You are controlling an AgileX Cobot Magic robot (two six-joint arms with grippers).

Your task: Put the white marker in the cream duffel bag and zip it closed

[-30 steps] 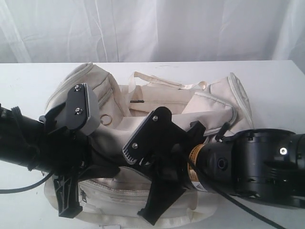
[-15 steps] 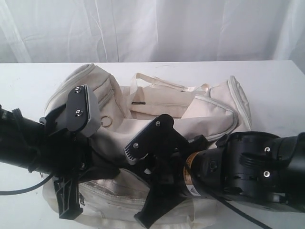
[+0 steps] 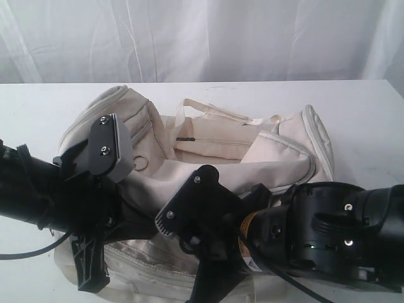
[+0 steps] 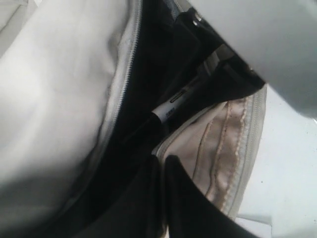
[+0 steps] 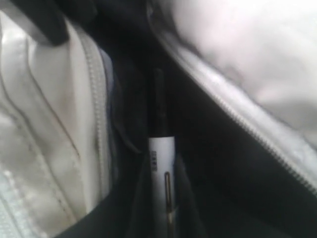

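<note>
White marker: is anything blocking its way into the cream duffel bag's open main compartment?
Nothing visible. The right gripper holds the white marker with its dark end between the open zipper edges of the cream duffel bag; only dark interior lies ahead.

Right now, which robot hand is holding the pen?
The right gripper: the white marker sits between its fingers, pointing into the cream duffel bag's open mouth. The left gripper is shut with no marker in it.
</note>
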